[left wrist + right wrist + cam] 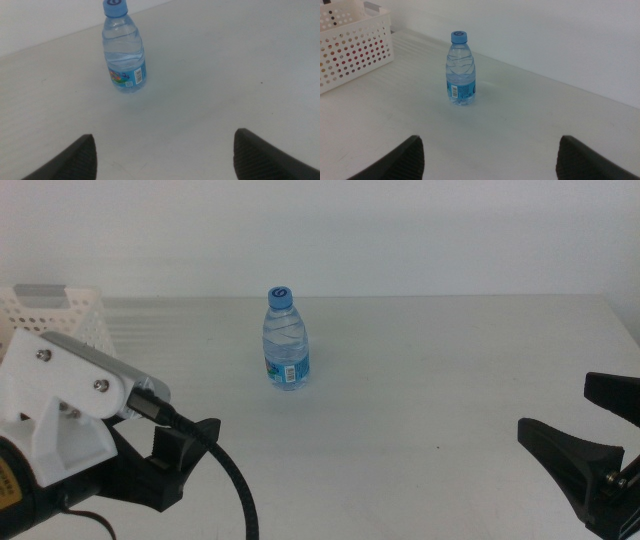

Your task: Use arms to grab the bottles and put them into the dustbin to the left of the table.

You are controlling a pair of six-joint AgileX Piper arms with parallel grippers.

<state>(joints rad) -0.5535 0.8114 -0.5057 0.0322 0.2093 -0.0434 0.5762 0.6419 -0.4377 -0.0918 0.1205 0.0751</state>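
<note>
One bottle [286, 340], a short clear water bottle with a blue cap and blue label, stands upright mid-table. In the left wrist view the bottle [125, 50] is ahead of my left gripper [165, 150], whose jaws are wide apart and hold nothing. My left gripper [190, 442] is raised at the front left, short of the bottle. My right gripper [558, 405] is open at the front right, well away from the bottle [460, 70]. In its own view the right gripper [490, 155] is empty. The white perforated dustbin [50, 315] stands at the far left.
The white-grey table [430, 360] stretches back to a pale wall. The dustbin [350, 45] lies to the left of the bottle. A black cable [235, 490] loops off the left arm's white housing [60, 400].
</note>
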